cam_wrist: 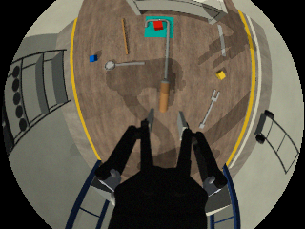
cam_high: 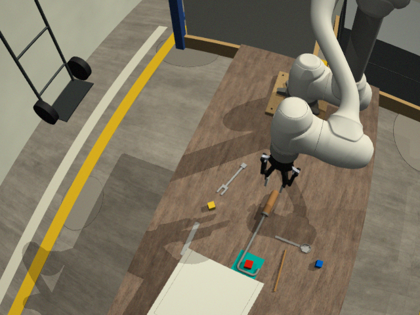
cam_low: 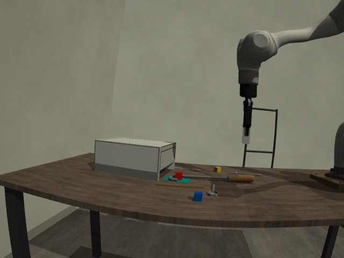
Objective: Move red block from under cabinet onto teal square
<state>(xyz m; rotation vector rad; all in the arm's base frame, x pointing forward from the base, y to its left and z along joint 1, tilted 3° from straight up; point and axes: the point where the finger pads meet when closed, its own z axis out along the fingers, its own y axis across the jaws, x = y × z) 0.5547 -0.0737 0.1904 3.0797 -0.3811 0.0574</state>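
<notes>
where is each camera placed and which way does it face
Top: high above the table, looking down; shows arm, base and hand.
Exterior: table height, off the table's long edge, facing the cabinet; shows the wrist and the hand raised, holding nothing.
Wrist: above the hand, looking down past its fingers.
All share the red block on the teal square, inside the hooked tool.
</notes>
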